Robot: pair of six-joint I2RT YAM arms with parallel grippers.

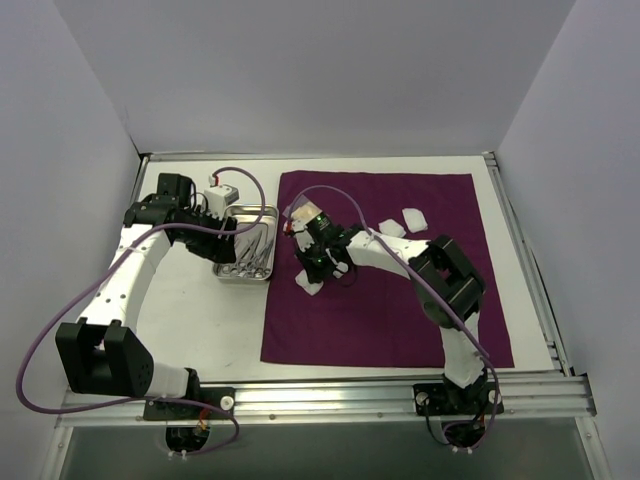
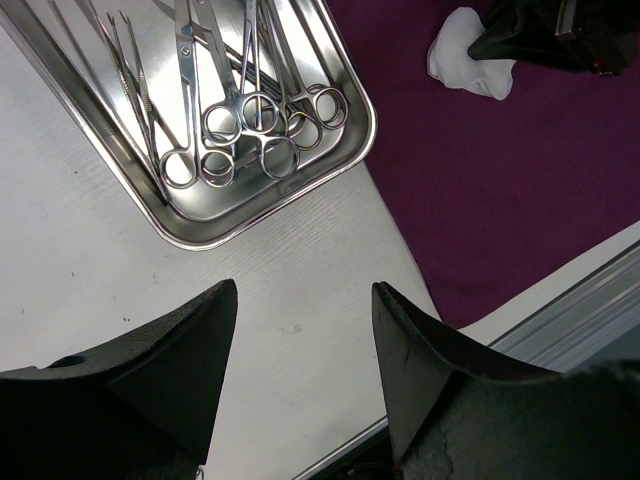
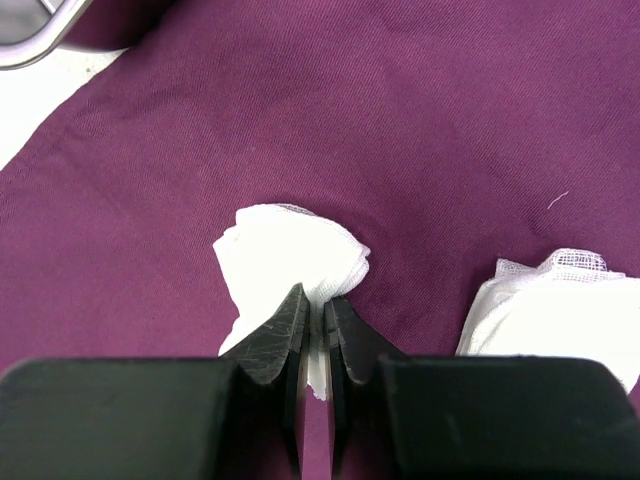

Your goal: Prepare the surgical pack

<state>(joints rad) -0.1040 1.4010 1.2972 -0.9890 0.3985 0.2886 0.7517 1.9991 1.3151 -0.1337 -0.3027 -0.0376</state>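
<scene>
Right wrist view: right gripper (image 3: 318, 325) pinched shut on the near edge of a gauze pad (image 3: 290, 255) lying on the cloth (image 3: 420, 120). Another pad (image 3: 550, 305) sits just beside it, cut off at the frame edge. In the top view the wrist hides that grip. Most of the pad shows, near the cloth's left edge, and two far pads (image 1: 403, 222) lie toward the back. Left wrist view: left gripper (image 2: 300, 340) is open with nothing between the fingers, over bare table (image 2: 100, 260). The tray (image 2: 345, 150) is just beside the cloth and holds the instruments (image 2: 250, 130), which overlap, so the count is unclear.
</scene>
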